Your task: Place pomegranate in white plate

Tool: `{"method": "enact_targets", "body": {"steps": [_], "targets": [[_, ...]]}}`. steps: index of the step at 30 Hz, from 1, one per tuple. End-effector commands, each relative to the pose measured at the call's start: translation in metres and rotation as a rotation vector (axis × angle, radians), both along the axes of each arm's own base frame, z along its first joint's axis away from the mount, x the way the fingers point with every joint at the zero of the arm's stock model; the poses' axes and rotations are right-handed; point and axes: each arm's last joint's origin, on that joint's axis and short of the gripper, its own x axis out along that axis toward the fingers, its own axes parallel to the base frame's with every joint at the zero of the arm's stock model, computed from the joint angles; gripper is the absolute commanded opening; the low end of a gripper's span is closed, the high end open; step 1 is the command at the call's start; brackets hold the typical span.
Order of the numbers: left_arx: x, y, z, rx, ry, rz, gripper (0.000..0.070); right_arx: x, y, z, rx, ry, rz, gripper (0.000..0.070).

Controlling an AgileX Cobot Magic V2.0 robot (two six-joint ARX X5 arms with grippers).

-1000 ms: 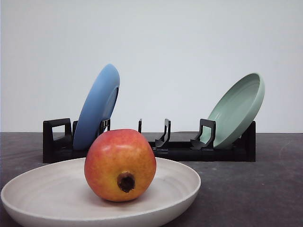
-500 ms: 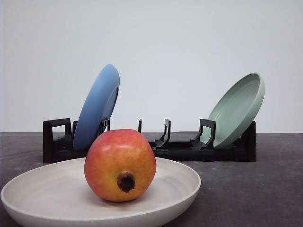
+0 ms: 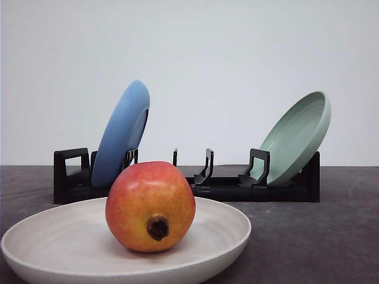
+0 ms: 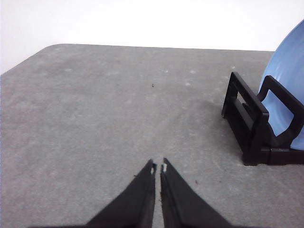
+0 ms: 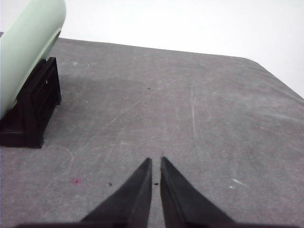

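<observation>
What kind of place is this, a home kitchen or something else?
Probably a lab test bench, not a kitchen: a bare grey table against a plain white wall, holding just a black dish rack, three plates and a pomegranate sitting in the white plate.

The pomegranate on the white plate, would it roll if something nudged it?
Probably a little: the pomegranate is roundish and smooth-skinned, so it could roll or slip. The white plate's raised rim would likely hold it in. It looks firm, not squashy.

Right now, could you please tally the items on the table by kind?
Plates: 3, the white plate, blue plate, pale green plate
Fruit: 1, the pomegranate in the white plate
Racks: 1, black dish rack
Total: 5
</observation>
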Motion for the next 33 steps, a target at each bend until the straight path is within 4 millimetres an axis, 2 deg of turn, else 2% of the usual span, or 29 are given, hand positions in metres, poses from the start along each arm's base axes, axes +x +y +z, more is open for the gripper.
{"method": "enact_targets", "body": {"steps": [1,33], "targets": [[0.0004,0.0002,-0.0039,0.009,0.013,0.002,0.0,0.0002,0.0,-0.0006,0.0,-0.005,0.001,0.003],[0.0004,0.0002,-0.0039,0.009,0.013,0.002,0.0,0.0002,0.0,-0.0006,0.0,-0.005,0.001,0.003]]}}
